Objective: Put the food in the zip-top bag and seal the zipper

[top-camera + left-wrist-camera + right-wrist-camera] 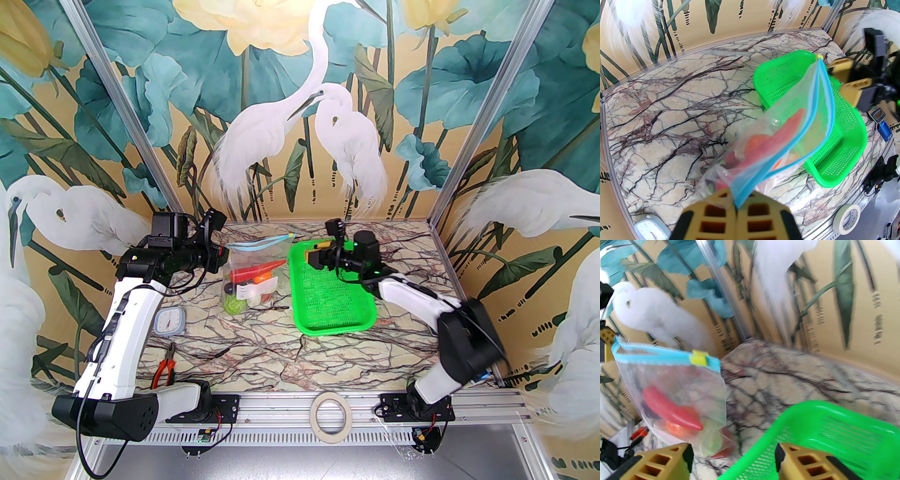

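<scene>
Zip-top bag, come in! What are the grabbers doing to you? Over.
Left gripper shut on zip-top bag's corner. Right gripper open, over green basket. Food inside bag; zipper mouth gapes, yellow slider at far end. Nothing between right gripper and slider.

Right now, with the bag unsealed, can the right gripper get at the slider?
Probably yes: the right gripper stands open beside the bag, nothing lies between it and the slider, and the left gripper pinches the far corner.

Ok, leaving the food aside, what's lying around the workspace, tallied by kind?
zip-top bag: 1
green basket: 1
pliers: 1
timer: 1
tape roll: 1
small device with a display: 1
blue object: 1
Total: 7
</scene>
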{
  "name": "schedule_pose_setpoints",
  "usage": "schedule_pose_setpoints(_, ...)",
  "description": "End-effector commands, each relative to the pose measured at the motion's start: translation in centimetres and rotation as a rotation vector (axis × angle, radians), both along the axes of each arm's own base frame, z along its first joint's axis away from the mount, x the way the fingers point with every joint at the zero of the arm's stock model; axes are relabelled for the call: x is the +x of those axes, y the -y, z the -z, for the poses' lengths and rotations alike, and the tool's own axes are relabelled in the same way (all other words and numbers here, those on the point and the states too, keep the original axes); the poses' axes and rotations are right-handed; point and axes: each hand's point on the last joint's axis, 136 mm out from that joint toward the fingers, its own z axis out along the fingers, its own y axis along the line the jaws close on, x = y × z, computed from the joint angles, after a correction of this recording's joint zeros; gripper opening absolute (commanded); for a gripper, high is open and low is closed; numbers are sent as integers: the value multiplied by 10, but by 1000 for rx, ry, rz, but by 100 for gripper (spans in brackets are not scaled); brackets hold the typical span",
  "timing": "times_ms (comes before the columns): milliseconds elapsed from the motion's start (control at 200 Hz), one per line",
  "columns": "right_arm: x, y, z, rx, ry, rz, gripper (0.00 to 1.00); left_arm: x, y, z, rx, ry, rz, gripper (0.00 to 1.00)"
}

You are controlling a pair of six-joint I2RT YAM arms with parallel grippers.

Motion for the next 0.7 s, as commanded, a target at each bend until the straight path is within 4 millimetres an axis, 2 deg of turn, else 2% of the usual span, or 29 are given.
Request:
schedule_pose_setpoints(0, 3, -18, -38, 115, 126, -93, 66, -3, -3, 3, 10, -6, 4, 0)
schedule_pose_setpoints(395, 34, -38, -27, 181, 140, -111, 69, -2, -6, 5, 12, -8, -6, 0)
schedule_pose_setpoints(540, 34, -48, -30, 208, 144, -161, 69, -1, -7, 6, 13, -9, -10, 0)
schedule_pose_setpoints(695, 22, -62, -32, 218, 154, -255, 65, 0, -9, 6, 10, -6, -17, 0)
